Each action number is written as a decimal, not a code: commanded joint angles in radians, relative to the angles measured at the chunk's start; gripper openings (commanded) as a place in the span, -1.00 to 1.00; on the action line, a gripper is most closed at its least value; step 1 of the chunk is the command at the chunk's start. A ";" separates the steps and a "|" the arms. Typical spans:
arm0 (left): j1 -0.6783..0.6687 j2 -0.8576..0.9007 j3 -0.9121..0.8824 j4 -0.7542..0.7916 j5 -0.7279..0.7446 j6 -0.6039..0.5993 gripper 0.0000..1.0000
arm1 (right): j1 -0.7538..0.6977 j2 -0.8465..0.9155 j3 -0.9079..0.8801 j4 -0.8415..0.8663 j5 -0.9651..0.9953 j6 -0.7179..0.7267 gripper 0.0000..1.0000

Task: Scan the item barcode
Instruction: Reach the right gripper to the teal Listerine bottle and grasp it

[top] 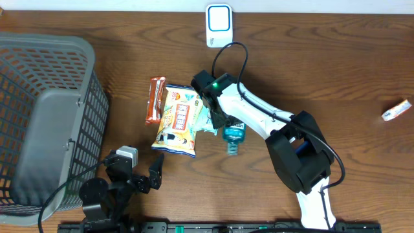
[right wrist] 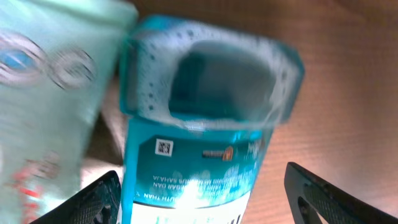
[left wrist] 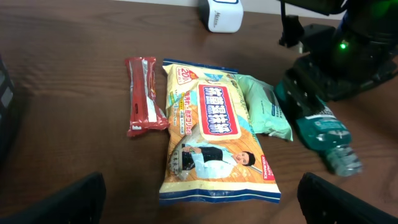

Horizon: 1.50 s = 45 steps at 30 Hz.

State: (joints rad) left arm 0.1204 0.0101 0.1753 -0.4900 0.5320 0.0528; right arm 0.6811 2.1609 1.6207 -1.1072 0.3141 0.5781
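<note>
Right gripper (right wrist: 202, 193) — jaws spread wide — straddles the teal bottle (right wrist: 208, 87), not gripping.

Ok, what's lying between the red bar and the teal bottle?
The yellow bag and a pale green pack, side by side; clearest in the left wrist view.
</note>
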 commanded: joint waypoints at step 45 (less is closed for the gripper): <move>-0.004 -0.004 0.003 0.004 -0.002 0.006 0.96 | -0.226 0.152 0.235 -0.175 -0.341 -0.557 -0.35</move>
State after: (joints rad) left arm 0.1204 0.0101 0.1753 -0.4900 0.5320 0.0528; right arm 0.4217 2.2978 1.8282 -1.2816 -0.1287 -0.0120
